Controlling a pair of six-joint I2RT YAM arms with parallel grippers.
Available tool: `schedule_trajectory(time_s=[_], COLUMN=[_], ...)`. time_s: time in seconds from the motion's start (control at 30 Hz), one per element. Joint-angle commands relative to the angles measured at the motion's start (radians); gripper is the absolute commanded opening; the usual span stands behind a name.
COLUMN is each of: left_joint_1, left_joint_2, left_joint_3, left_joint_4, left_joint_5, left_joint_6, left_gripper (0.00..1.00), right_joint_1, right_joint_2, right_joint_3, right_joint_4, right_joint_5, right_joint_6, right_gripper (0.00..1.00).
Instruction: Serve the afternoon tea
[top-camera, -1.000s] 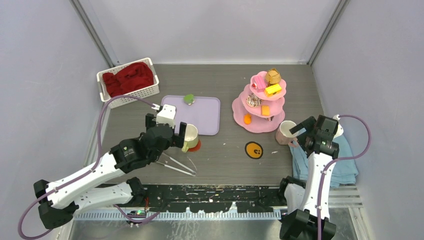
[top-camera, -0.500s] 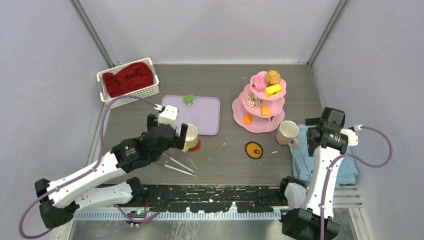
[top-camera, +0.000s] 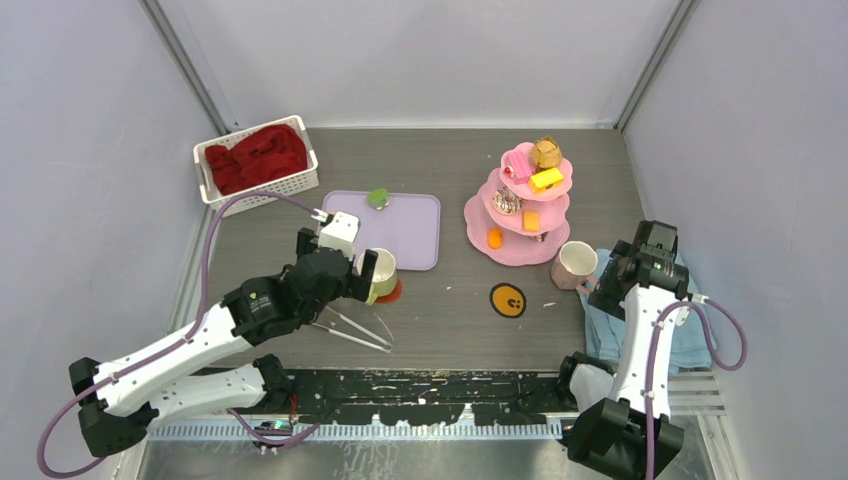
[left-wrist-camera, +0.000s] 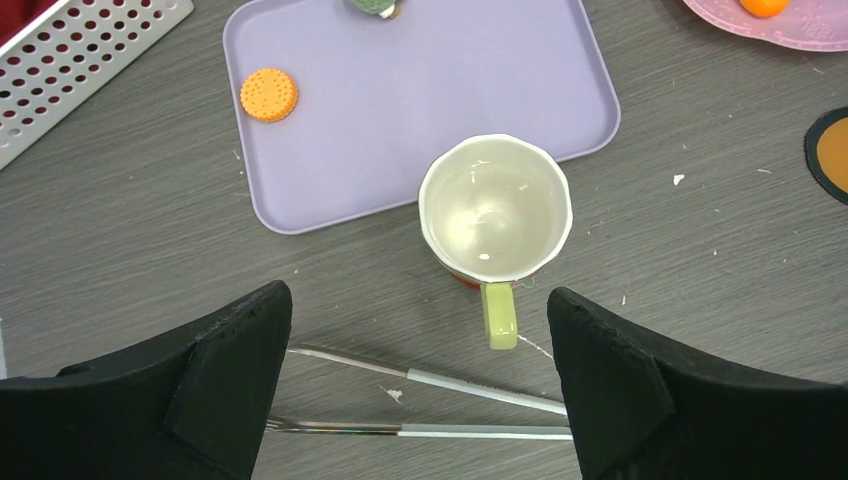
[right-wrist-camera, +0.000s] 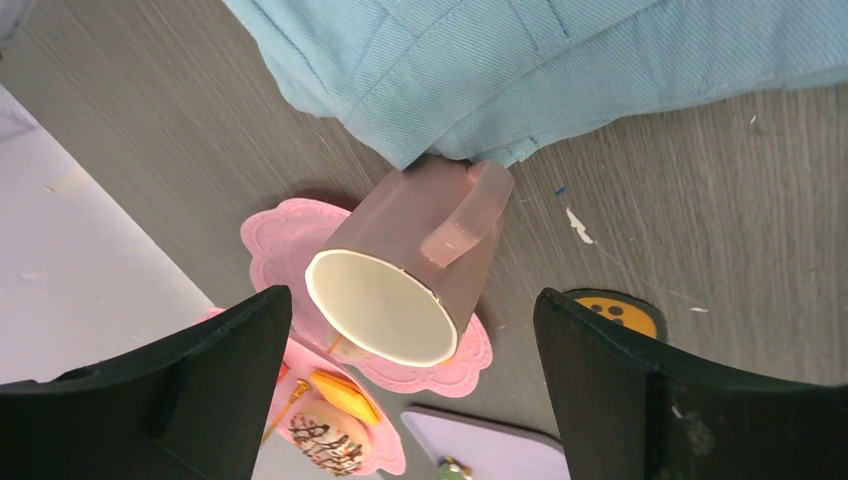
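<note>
Grey wood-grain tabletop carried a pale yellow-green ceramic mug upright on a red coaster just beside a lilac plastic tray, with the left gripper hanging above it, jaws spread wide and empty. A pink mug stood between the pink three-tier stand, loaded with small toy pastries, and a folded light-blue towel, its handle at the cloth's edge; the right gripper faced it, likewise wide apart and holding nothing.

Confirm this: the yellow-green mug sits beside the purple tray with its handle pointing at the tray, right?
No. The left wrist view shows the yellow-green mug sitting beside the purple tray, but its handle points away from the tray, toward the cutlery.
</note>
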Motion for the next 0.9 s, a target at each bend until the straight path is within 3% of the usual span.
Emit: schedule_trajectory(time_s=[0.0,0.3,0.47,0.57,0.63,0.8,0.87], left_joint_1=[-0.003,-0.002,-0.003,-0.002,-0.003,-0.002,-0.002], left_joint_2=[-0.012,-0.019,-0.012,-0.002,0.005,0.015,0.021], left_joint_3=[0.038,0.035,0.032,0.035,0.034,0.033,0.036], left_joint_4=[0.015,0.009,0.016,0.015,0.014,0.016,0.016], left_joint_5=[0.005,-0.015,-0.025,-0.031,-0.035,-0.042,-0.045], left_joint_6=[0.011,0.012,0.012,0.012,0.012,0.014,0.015], left_gripper=[0.98,0.98,0.98,0.98,0.98,0.98,0.98], right_joint_1=[0.002,0.002,0.003,0.002,0.003,0.002,0.001], right_joint_2=[-0.026,0.007,0.045,0.077,0.086,0.102,0.106], right_joint_3=[-0.015,-0.103,-0.137,-0.178,-0.2,-0.21,-0.209], right_joint_4=[0.023,0.105,0.16,0.232,0.274,0.299,0.305], right_joint_5=[0.014,-0.028,-0.043,-0.094,-0.109,-0.098,-0.096], right_joint_6=[0.156,0.186,0.193,0.185,0.18,0.164,0.156], right_gripper=[0.94,0.89,0.81,0.66,0.46,0.33,0.22])
